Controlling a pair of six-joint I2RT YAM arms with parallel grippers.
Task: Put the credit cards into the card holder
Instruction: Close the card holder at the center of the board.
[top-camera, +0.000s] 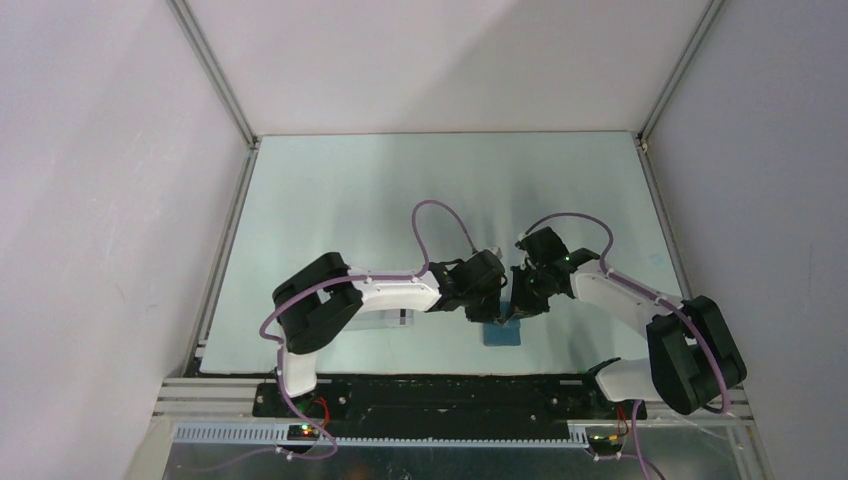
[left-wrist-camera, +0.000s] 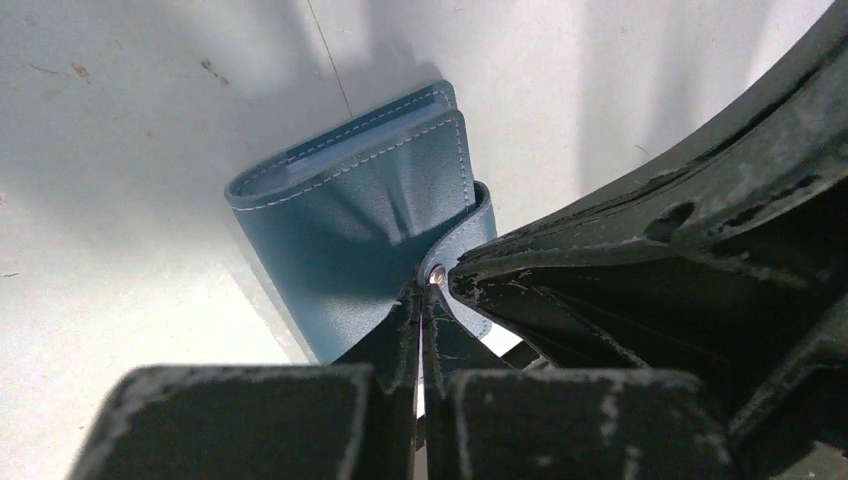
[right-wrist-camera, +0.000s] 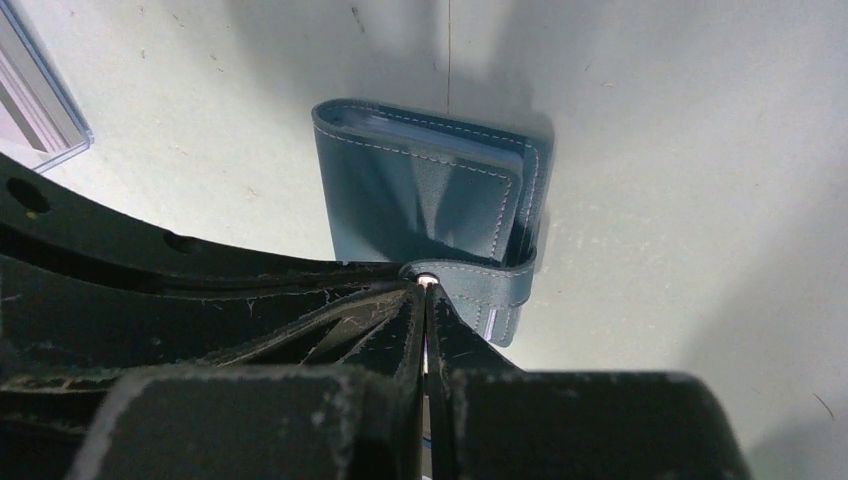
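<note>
The card holder (top-camera: 505, 331) lies folded close to the near edge of the tabletop, a little right of its middle. No loose credit cards show, so the loading seems done. The left gripper (left-wrist-camera: 422, 300) and right gripper (right-wrist-camera: 425, 297), each with fingers pressed together, meet at the clasp tab (right-wrist-camera: 492, 287); probably only the snap is left to fasten.

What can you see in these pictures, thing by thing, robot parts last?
Wallet: one, teal, folded, on the table near its front edge.
Clasp tab: one, teal with a metal snap, wrapped onto the wallet's front.
Clear box: one, see-through, on the table under the left arm.
Cards: none in view loose.
Table: one, pale.
Arms: two, white and black, left arm, right arm.
Hands: two, black, shut, left hand and right hand meeting at the snap.
</note>
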